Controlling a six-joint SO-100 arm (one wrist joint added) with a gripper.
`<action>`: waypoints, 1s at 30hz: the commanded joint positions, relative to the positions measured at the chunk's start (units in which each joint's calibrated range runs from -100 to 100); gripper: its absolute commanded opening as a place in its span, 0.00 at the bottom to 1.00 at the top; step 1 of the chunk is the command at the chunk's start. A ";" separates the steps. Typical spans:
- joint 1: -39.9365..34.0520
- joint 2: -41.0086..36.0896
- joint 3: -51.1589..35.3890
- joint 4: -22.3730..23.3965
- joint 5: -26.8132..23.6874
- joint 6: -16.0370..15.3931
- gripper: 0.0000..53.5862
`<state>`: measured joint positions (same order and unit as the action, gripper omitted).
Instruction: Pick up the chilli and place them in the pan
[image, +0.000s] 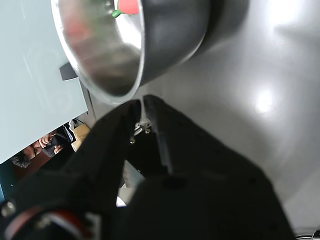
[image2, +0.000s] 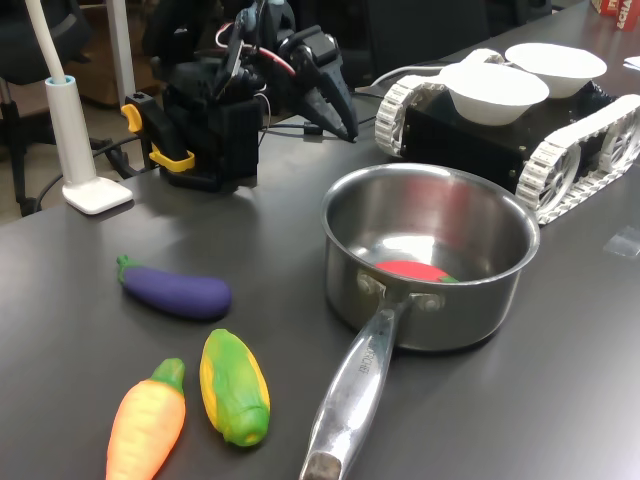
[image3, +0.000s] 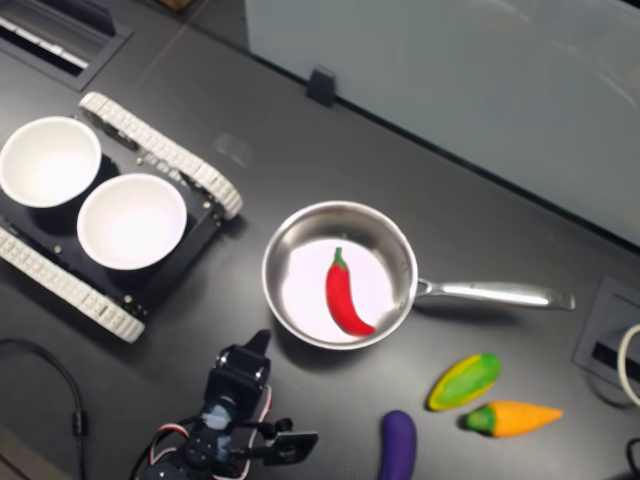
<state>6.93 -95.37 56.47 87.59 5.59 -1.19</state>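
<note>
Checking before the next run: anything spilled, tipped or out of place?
Nothing stands out. The chilli lies inside the upright pan; the eggplant, corn cob and carrot lie beside it on the table.

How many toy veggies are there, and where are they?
4. The chilli lies inside the pan. The corn, carrot and eggplant lie on the table near the pan's handle. None seem hidden.

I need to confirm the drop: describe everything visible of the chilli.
The chilli is a smooth, glossy red toy pepper, curved, with a small green stem cap. It lies flat on the floor of the pan, near the middle in the second exterior view, its stem toward that picture's top. Only the pan touches it; the gripper is outside the rim, jaws shut.
</note>
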 joint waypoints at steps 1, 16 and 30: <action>1.67 -0.07 0.37 0.81 1.17 -0.57 0.00; 0.64 -0.07 10.82 -1.32 0.68 -0.57 0.00; -0.39 -0.07 18.81 -8.66 -0.10 -0.65 0.00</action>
<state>7.37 -94.70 76.11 82.75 5.98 -1.19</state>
